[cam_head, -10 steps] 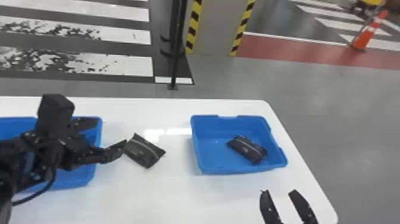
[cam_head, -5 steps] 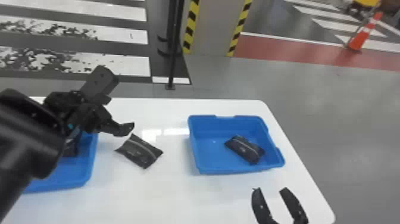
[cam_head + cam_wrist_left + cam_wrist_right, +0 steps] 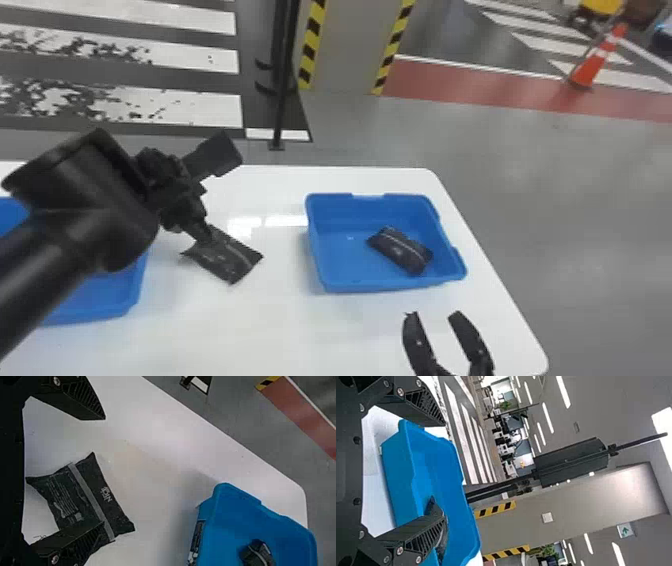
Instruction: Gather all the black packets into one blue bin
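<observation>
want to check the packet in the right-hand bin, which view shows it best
The head view: there the black packet shows whole, lying in the blue bin. The left wrist view shows part of it, cut off by the picture's edge. In the right wrist view the right claw covers some of it.

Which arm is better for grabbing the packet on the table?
Left, probably: the open left end effector is close to that packet, while the right end effector is farther off, near the bin holding another packet.

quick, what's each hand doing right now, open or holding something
Left hand: open, over a black packet, nothing gripped.
Right hand: open, empty.
</observation>
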Tool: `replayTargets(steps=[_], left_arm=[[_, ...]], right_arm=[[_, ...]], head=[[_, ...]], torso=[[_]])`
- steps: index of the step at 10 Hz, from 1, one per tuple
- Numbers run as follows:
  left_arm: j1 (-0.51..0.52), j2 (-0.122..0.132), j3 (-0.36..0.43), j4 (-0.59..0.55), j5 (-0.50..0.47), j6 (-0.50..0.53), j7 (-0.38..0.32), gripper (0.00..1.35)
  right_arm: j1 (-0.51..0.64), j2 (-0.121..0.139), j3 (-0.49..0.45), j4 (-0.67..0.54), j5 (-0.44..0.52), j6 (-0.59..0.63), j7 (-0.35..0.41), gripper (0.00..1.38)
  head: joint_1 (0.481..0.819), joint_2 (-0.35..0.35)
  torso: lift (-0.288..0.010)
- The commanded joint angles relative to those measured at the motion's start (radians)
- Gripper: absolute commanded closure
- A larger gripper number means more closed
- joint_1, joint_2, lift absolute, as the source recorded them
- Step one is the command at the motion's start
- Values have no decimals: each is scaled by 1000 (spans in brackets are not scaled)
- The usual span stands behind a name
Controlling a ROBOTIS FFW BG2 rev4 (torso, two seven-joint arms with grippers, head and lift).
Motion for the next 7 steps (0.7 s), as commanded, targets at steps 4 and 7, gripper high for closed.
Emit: replayTargets(steps=[4, 7], left_arm=[[-28, -7, -88, 184, -14, -122, -12, 68], [-28, -8, -180, 246, 71, -242, 25, 91]], right_arm=[[-17, 1, 18, 19, -7, 0, -1, 197], [-24, 1, 28, 29, -13, 0, -5, 197]], head=[[695, -282], [695, -302]], torso=[[-110], [-110]])
